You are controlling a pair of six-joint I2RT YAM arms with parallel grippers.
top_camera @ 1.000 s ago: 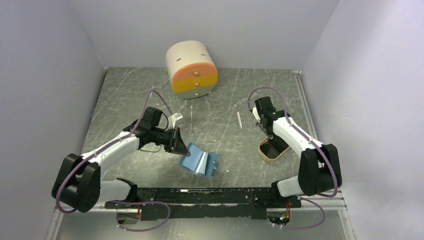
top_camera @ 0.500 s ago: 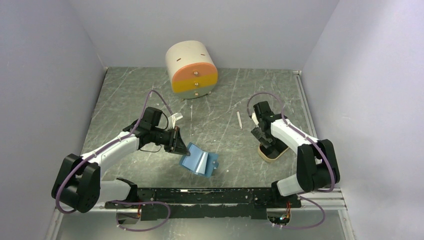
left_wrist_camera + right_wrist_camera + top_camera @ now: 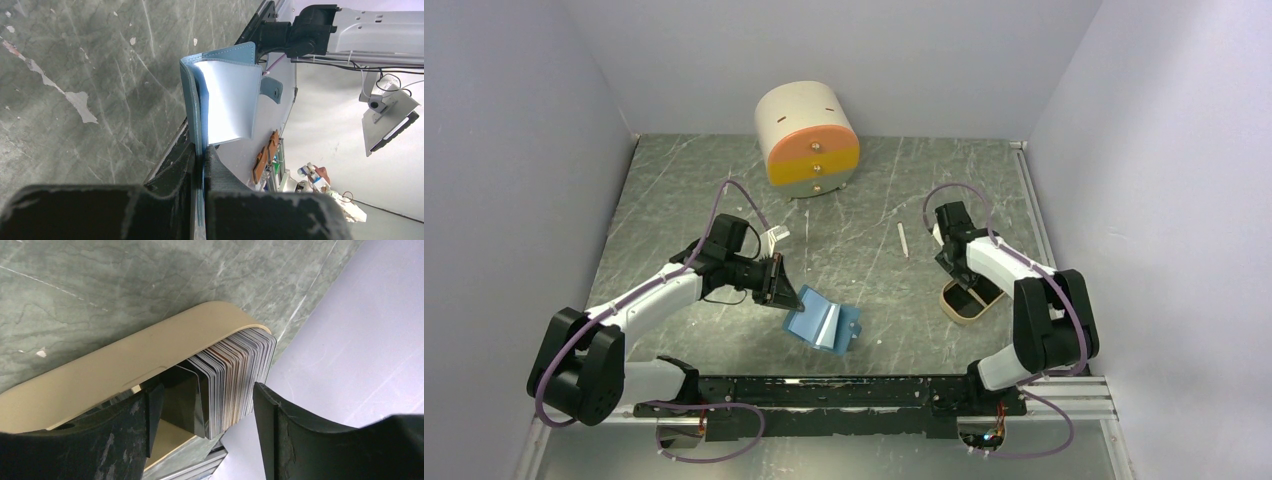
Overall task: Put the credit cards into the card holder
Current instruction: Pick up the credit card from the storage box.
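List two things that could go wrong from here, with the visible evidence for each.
The cards stand tightly packed in the tray; the open right tool may pinch several at once.
The left tool grips the holder only at one edge, so it may swing or slip when a card is pushed in.

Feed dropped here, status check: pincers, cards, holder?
Left pincer shut on holder, flap open. Right pincer open, straddling cards in tray. Cards packed tight; nothing else blocking.
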